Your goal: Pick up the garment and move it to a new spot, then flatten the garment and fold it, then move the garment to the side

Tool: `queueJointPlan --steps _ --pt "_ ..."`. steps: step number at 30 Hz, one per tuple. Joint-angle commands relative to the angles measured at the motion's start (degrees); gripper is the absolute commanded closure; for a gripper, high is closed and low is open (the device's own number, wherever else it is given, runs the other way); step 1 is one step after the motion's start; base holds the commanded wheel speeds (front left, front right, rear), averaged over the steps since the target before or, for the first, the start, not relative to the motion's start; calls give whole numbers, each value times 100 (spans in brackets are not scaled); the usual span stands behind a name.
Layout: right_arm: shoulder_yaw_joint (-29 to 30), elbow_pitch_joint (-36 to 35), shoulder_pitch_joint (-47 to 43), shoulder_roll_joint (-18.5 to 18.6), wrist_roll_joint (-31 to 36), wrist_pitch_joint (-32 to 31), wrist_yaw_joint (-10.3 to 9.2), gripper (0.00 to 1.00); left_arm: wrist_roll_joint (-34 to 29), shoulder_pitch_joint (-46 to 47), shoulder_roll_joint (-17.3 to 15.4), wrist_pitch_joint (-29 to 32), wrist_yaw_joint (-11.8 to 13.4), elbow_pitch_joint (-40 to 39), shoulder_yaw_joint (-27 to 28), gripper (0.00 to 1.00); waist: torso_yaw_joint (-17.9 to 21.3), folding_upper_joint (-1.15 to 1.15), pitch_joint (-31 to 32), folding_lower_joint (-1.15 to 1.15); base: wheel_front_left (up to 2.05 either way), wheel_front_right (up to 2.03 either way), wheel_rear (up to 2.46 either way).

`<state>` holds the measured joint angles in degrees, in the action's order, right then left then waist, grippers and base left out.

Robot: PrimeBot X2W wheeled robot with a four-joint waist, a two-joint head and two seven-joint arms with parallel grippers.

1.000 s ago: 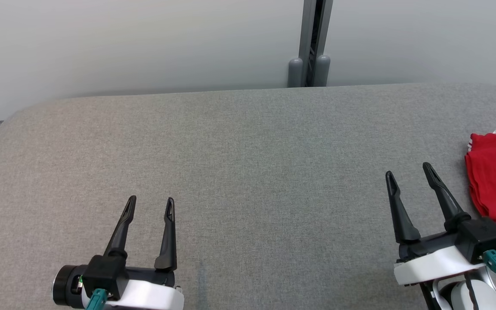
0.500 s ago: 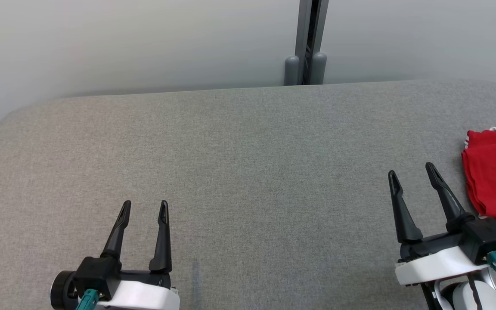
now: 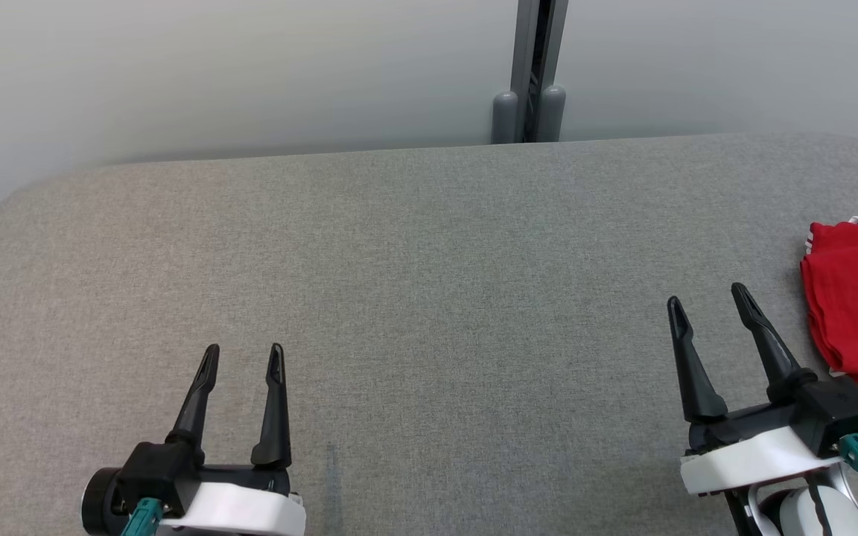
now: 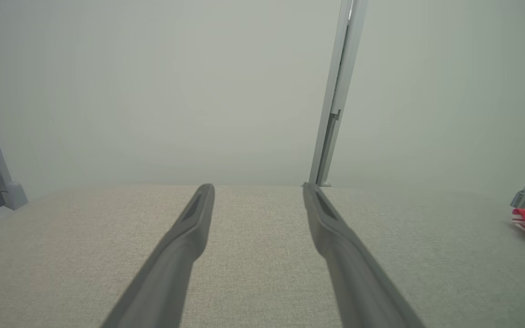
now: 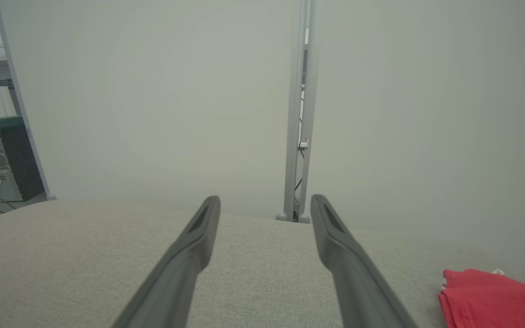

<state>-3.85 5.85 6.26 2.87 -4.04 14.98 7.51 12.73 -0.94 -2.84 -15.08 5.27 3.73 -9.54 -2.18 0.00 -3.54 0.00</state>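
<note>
At the near left corner of the grey fabric-covered bench (image 3: 429, 246), the left gripper (image 3: 243, 348) with its two long dark fingers is seen over the cloth, the fingers parted and released, with nothing held between them. In the left wrist view, bare fabric is seen in the gap. Beyond the far edge of the bench a pale wall (image 3: 250, 67) is seen, and a grey metal post (image 3: 532, 59) is set upright against it, just right of the middle. Near the near right corner the right gripper (image 3: 706, 295) is held with its fingers likewise spread and empty, leaning slightly toward the left. Just beside it, at the right edge of the bench, the folded red garment (image 3: 857, 298) is laid flat on the fabric, with a bit of white trim shown at its far corner. The fingers are kept apart from it. Whether the gripper's dark body touches its near edge cannot be told.
</note>
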Motion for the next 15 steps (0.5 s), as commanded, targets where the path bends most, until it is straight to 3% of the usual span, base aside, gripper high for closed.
queueJointPlan --steps 1,15 --pt "8 7 22 14 -19 27 -5 0 53 51 -18 -8 -17 -17 40 0 -3 0 0 0 0 0 0" --pt "-94 50 28 13 -34 28 -5 0 404 -6 -19 -8 -167 -13 54 0 -40 0 11 0 0 0 0"
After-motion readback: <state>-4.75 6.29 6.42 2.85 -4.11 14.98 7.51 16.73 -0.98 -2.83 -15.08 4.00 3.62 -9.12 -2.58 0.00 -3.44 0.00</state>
